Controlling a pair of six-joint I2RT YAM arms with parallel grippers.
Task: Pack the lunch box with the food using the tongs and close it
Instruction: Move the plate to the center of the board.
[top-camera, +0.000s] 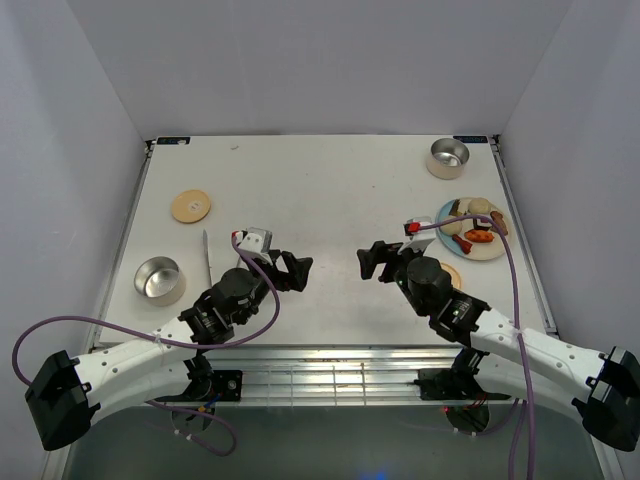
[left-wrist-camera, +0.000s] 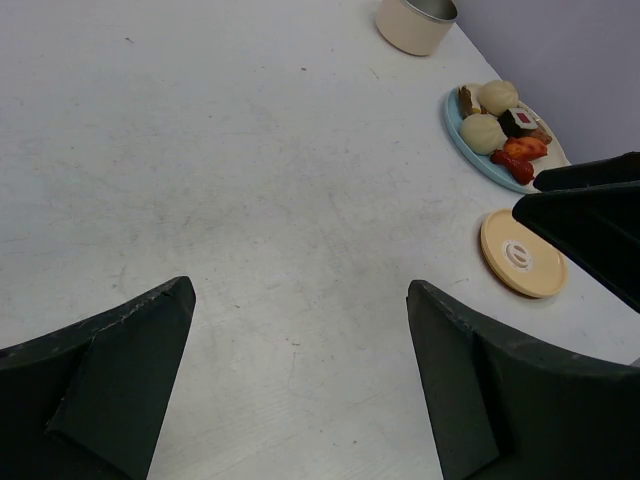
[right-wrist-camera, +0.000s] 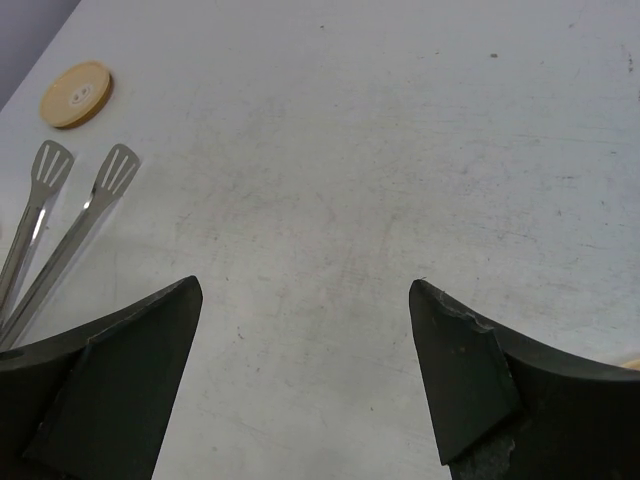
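The food (top-camera: 470, 224) lies on a blue plate (top-camera: 494, 250) at the right: pale dumplings (left-wrist-camera: 483, 131), an orange-red piece (left-wrist-camera: 524, 149) and a brown piece (left-wrist-camera: 466, 100). The silver tongs (top-camera: 207, 258) lie flat on the table at the left, their slotted tips (right-wrist-camera: 75, 180) showing in the right wrist view. One round steel lunch box bowl (top-camera: 159, 279) stands near left, another (top-camera: 448, 157) at the back right. My left gripper (top-camera: 297, 270) and right gripper (top-camera: 372, 262) face each other above mid-table, both open and empty.
A tan round lid (top-camera: 190, 205) lies at the back left, and a second tan lid (left-wrist-camera: 522, 253) sits near the plate, partly under my right arm. Grey walls close in the white table (top-camera: 330, 190) on three sides.
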